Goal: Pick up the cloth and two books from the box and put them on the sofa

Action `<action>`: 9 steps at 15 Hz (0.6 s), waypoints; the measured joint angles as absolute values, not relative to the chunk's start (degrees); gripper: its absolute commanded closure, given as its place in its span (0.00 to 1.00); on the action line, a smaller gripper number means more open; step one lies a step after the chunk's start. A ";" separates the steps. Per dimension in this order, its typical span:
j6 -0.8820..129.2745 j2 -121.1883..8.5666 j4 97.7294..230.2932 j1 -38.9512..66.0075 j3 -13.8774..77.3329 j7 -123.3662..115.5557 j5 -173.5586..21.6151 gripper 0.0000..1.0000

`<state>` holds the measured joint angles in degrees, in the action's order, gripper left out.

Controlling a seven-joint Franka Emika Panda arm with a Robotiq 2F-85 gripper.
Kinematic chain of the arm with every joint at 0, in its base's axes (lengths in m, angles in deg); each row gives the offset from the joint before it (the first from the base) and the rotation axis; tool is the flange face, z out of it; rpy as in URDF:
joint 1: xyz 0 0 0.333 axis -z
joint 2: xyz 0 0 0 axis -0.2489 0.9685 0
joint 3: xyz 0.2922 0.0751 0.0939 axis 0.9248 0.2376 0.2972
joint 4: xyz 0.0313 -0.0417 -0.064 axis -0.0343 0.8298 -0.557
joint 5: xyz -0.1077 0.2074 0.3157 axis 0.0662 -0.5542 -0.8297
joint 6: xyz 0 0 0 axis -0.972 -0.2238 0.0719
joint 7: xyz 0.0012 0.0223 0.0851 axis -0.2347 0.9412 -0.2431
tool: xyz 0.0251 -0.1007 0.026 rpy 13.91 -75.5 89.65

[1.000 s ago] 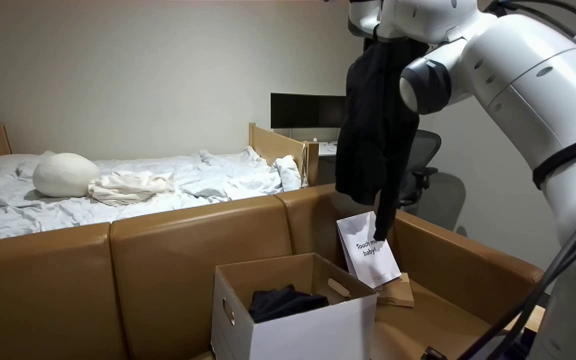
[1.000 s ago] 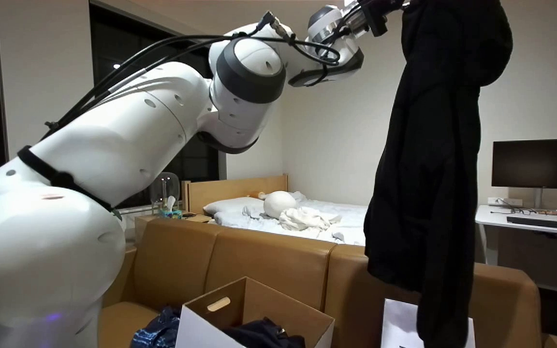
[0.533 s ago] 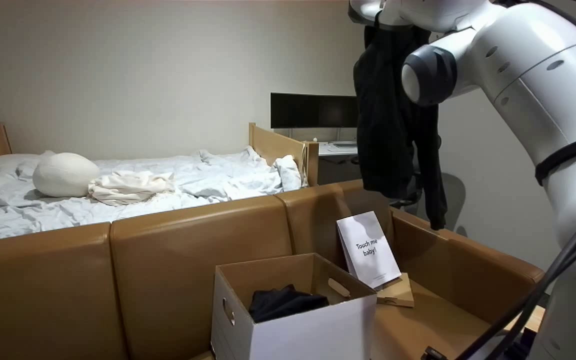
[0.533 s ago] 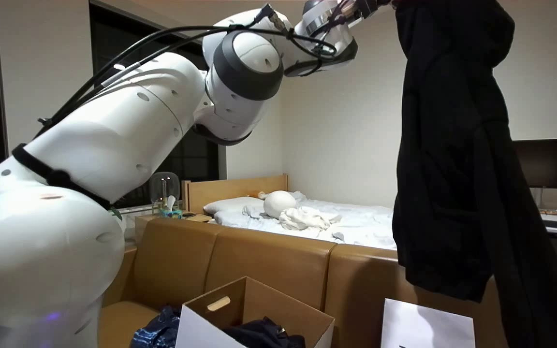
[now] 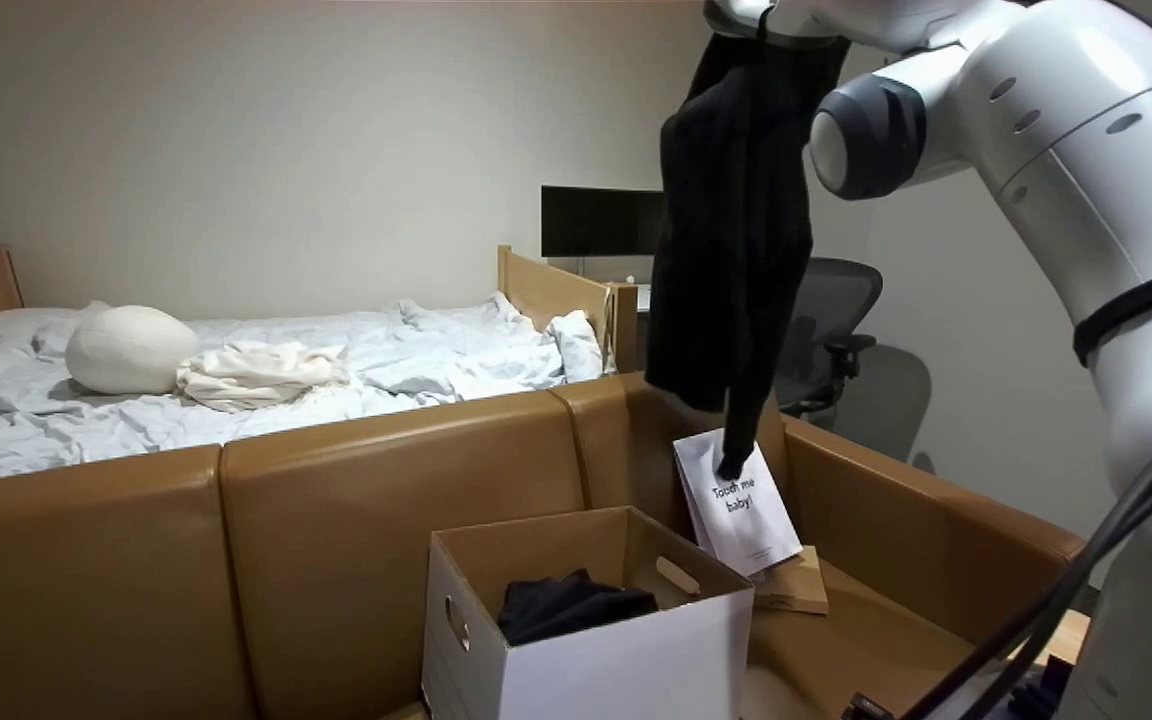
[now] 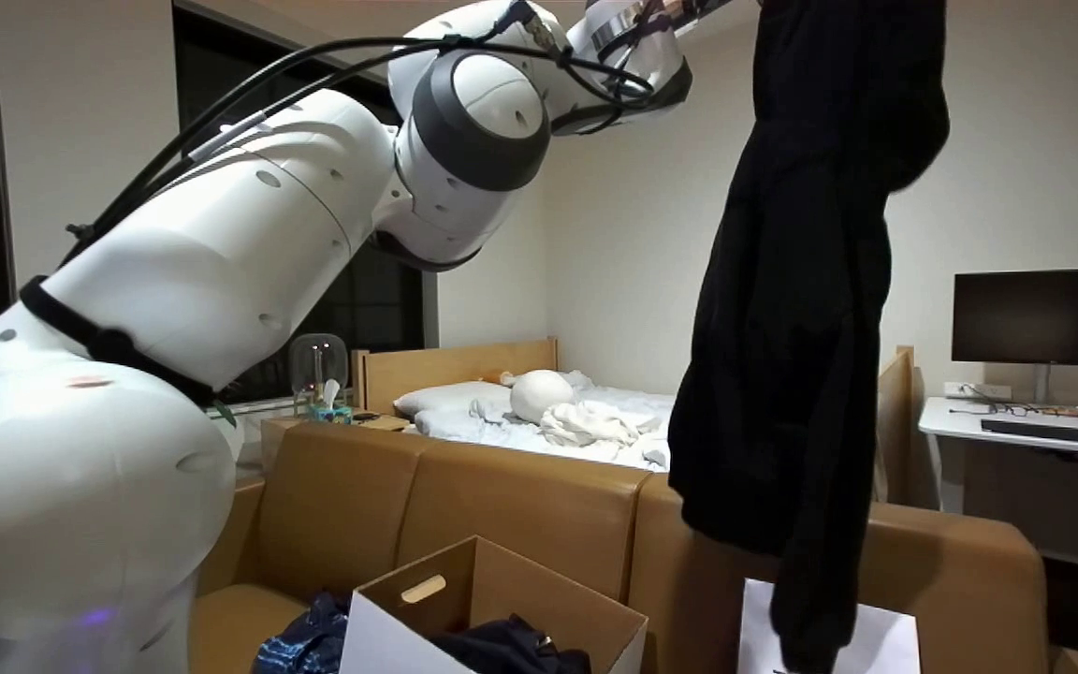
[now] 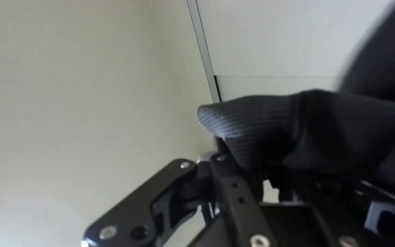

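Note:
A long black cloth, a garment with a sleeve, hangs high over the right end of the sofa in both exterior views. My gripper is opening at its ribbed edge in the wrist view, with the cloth hiding the fingertips. A white book with printed words leans on the sofa back, also in an exterior view. A tan flat item, perhaps the second book, lies under it. The white box stands on the brown sofa and holds a dark cloth.
A dark blue patterned cloth lies on the sofa beside the box. The sofa's armrest stands right of the white book. Behind the sofa are a bed, a desk monitor and an office chair.
The hanging cloth swung right and has now swung back left, its sleeve end in front of the white book. The arm has risen slightly. The box and books have not moved.

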<state>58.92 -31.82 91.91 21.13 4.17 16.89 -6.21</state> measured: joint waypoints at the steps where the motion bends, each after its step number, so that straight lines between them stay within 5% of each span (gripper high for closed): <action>1: 59.48 -32.17 91.91 21.14 4.39 17.51 -5.92 0.34; 6: 60.68 -32.48 92.06 21.37 5.78 18.80 -4.81 0.02; 9: 61.93 -32.61 92.04 21.92 6.30 18.81 -3.46 0.00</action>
